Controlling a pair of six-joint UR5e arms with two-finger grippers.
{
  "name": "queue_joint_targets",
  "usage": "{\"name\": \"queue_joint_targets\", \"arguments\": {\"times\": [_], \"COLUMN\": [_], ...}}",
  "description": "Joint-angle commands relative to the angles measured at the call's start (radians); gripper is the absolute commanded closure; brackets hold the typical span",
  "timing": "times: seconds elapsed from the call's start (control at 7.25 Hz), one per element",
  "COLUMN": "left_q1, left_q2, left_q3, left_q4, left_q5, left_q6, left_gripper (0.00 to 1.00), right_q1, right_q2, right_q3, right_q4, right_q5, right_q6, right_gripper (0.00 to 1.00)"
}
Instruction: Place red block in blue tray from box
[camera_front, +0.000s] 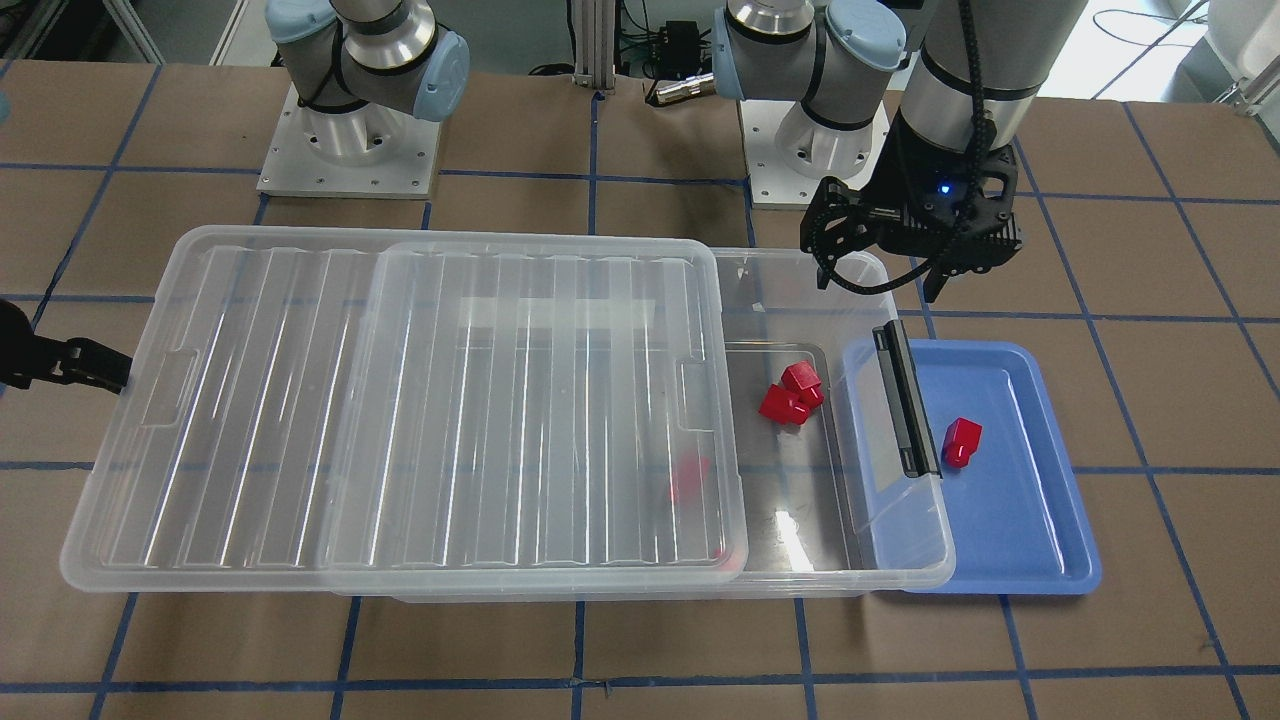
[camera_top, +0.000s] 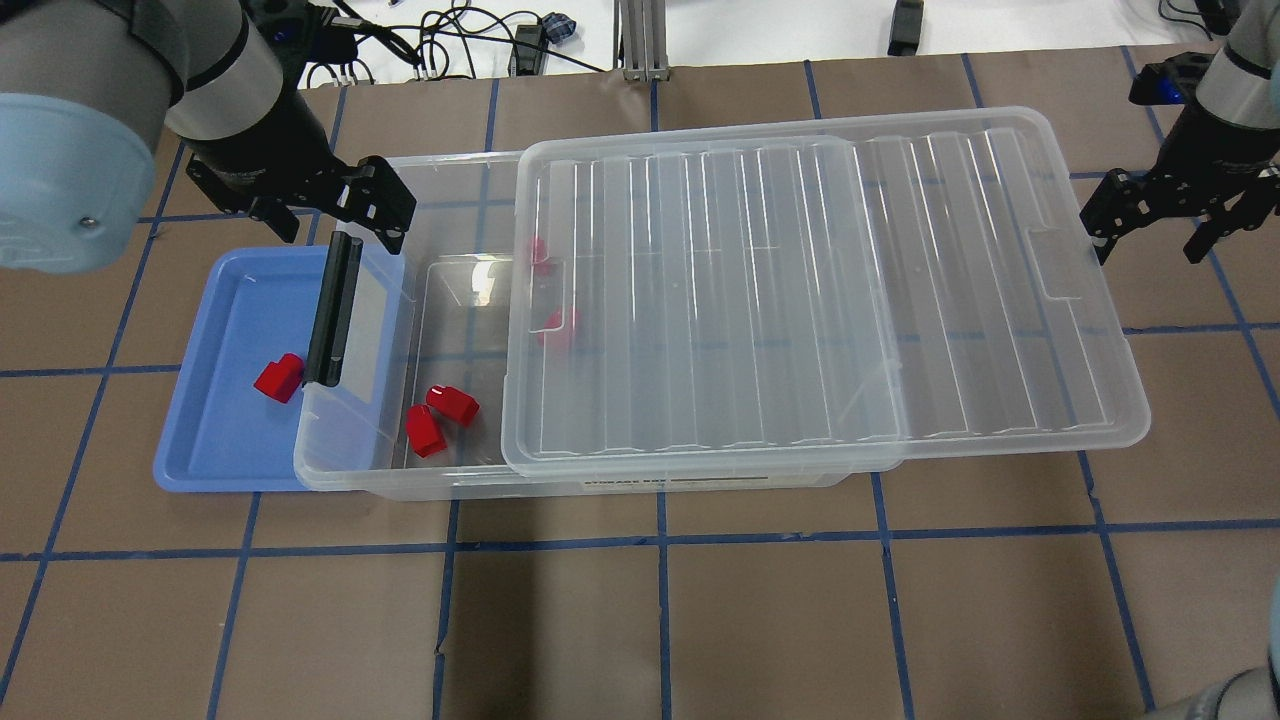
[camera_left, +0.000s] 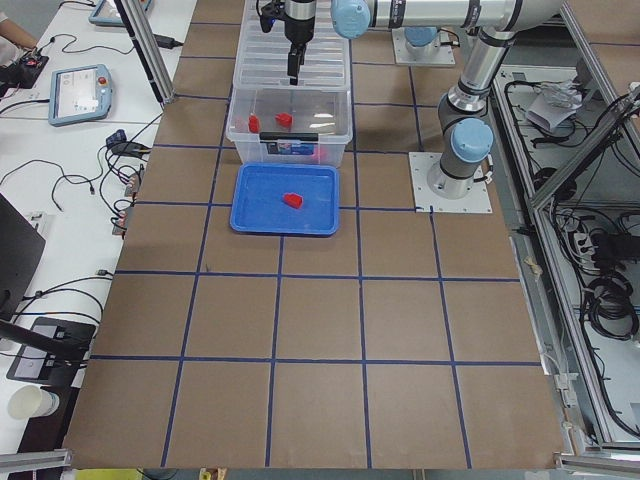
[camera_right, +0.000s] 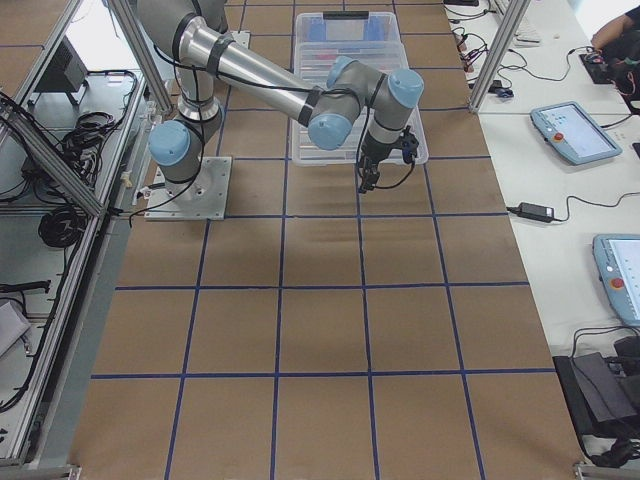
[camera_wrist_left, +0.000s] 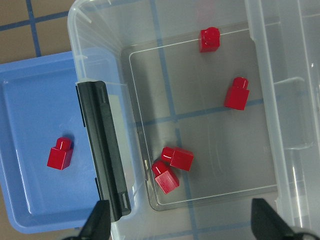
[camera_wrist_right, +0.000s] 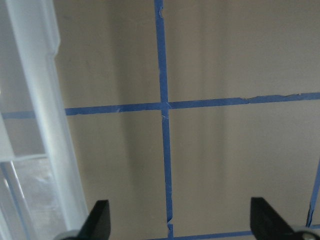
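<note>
Red block (camera_top: 278, 377) lies in blue tray (camera_top: 215, 300), beside black latch (camera_top: 333, 310). 4 more red blocks (camera_wrist_left: 236, 93) sit in clear bin (camera_top: 450, 478). Left gripper (camera_top: 340, 225) hovers above, jaws wide, empty. Right gripper (camera_top: 1148, 235) likewise, off lid (camera_top: 800, 290). Blocks look light, rigid, slick; pinch flat sides.

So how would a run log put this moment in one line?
red block in tray | four blocks in box | lid partly off | left gripper open above box | right gripper open beside lid
</note>
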Motion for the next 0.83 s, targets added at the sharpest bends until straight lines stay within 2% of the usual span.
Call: {"name": "queue_joint_targets", "arguments": {"times": [0.0,0.14,0.41,0.69], "left_q1": [0.029,0.030,0.033,0.033], "left_q2": [0.019,0.016,-0.006,-0.018], "left_q3": [0.026,0.029,0.046,0.083], "left_q4": [-0.056,-0.058,-0.061,-0.102], "left_q5": [-0.012,-0.012,-0.005,-0.002], "left_q6": [-0.047,-0.091,-0.089,-0.084], "left_gripper": [0.00,0.00,0.00,0.00], "right_q1": [0.032,0.033,0.053,0.093], "right_q2": [0.000,-0.008,-0.014,-0.016], "right_q3": [0.026,0.038,0.038,0.038], "right_q4": [0.001,0.000,0.000,-0.002], "right_q5": [0.001,0.003,0.059,0.063], "right_q6": [0.039,0.039,0.071,0.138], "right_gripper": [0.00,0.00,0.00,0.00]}}
